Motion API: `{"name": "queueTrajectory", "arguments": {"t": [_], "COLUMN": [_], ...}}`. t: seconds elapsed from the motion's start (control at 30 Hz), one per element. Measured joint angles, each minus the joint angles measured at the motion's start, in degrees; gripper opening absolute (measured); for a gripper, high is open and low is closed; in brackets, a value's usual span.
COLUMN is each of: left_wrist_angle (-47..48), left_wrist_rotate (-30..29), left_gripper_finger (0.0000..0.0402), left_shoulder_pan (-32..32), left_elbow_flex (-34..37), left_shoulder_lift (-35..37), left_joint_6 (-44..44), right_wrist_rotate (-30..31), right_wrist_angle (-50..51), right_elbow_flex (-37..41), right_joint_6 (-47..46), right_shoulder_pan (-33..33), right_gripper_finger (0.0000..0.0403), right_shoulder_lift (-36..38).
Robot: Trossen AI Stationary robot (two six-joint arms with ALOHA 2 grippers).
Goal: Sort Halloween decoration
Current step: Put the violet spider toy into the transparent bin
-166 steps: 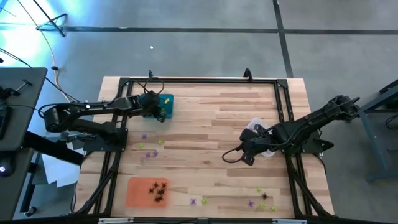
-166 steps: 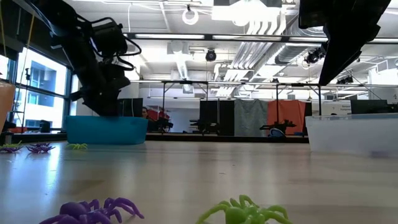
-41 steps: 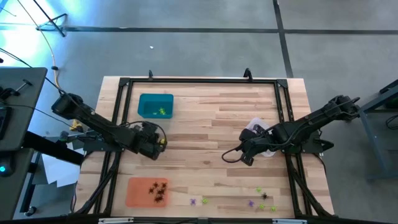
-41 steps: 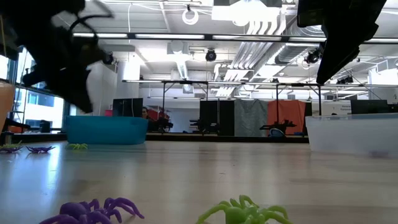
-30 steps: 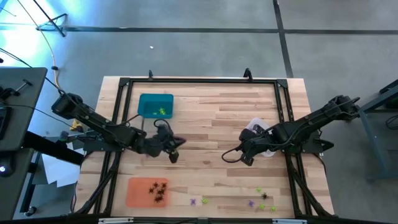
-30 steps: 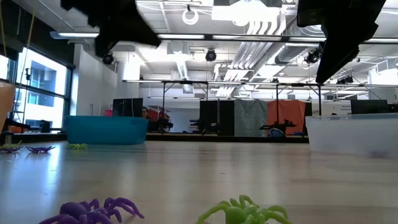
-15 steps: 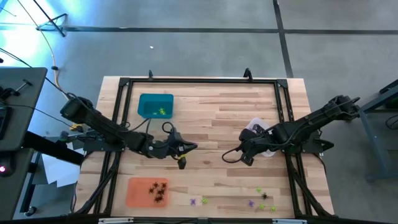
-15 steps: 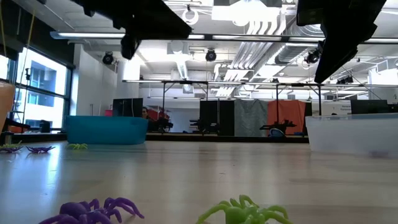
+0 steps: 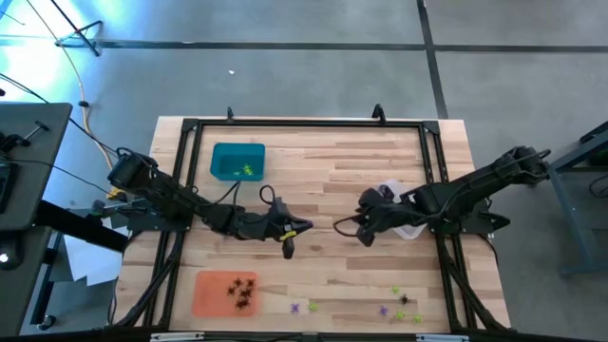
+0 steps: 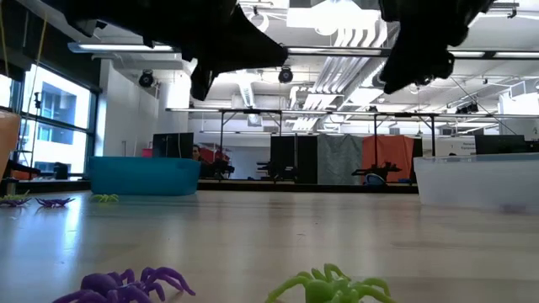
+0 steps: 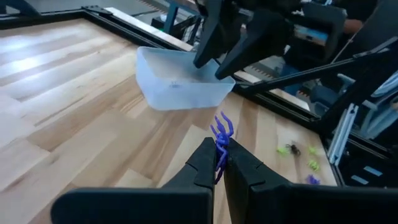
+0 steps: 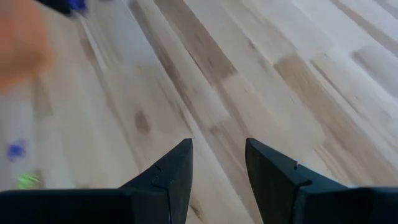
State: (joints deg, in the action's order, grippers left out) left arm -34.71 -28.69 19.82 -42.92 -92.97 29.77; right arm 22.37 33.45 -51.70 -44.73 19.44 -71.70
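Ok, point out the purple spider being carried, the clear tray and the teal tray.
purple spider [image 11: 221,134]: left wrist view, its body.
clear tray [image 11: 177,93]: left wrist view, its near wall.
teal tray [image 9: 220,152]: high view, its corner rim.

A: What can't be read here?
B: Low view: both arms are cut off by the top edge, only dark undersides and fingertips show. The orange tray [image 10: 7,139] is sliced by the left edge.
A: Right wrist view?
B: Blurred. An orange smear [image 12: 22,43] in the corner, can't tell its outline. A purple speck [image 12: 15,150] and a green speck [image 12: 26,180] at the edge, shapes unreadable. Something dark and blue [image 12: 67,5] is cut by the top edge.
A: High view?
B: Black pieces in the orange tray [image 9: 211,294] clump together, too small to count. The clear tray [image 9: 412,231] is mostly hidden under the right arm.
A: Left wrist view?
B: The purple spider [image 11: 221,134] has its lower part hidden between the fingers [image 11: 205,163].
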Motion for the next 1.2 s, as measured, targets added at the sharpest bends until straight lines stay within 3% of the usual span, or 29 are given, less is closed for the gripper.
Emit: {"name": "queueTrajectory", "arguments": {"t": [0.37,0.63,0.9,1.07,1.2], "left_wrist_angle": [-1.71,-1.08,0.08,0.21,0.43], "left_wrist_rotate": [0.04,0.02,0.02,-0.02,-0.05], "left_gripper_finger": [0.0000,0.0000,0.0000,0.0000,0.0000], "left_shoulder_pan": [-1.10,-1.18,-2.42,-2.62,-2.61], "left_elbow_flex": [-3.43,-6.02,-6.32,-6.32,-6.32], "left_shoulder_lift": [0.02,0.02,0.02,0.02,0.02], "left_joint_6": [-6.19,-15.04,-14.94,-14.94,-14.94], "right_wrist_rotate": [-1.26,0.11,1.03,0.23,1.41], "right_wrist_angle": [-8.79,-9.09,-8.06,-8.40,-15.96], "right_elbow_flex": [0.00,0.00,0.00,0.00,0.02], "right_joint_6": [4.70,-2.35,-9.63,-6.64,0.82], "right_shoulder_pan": [-1.36,-3.39,-3.69,-3.73,-3.73], "right_gripper_finger": [0.0144,0.0144,0.0144,0.0144,0.0144], "right_shoulder_lift": [0.00,0.00,0.00,0.00,-0.02]}}
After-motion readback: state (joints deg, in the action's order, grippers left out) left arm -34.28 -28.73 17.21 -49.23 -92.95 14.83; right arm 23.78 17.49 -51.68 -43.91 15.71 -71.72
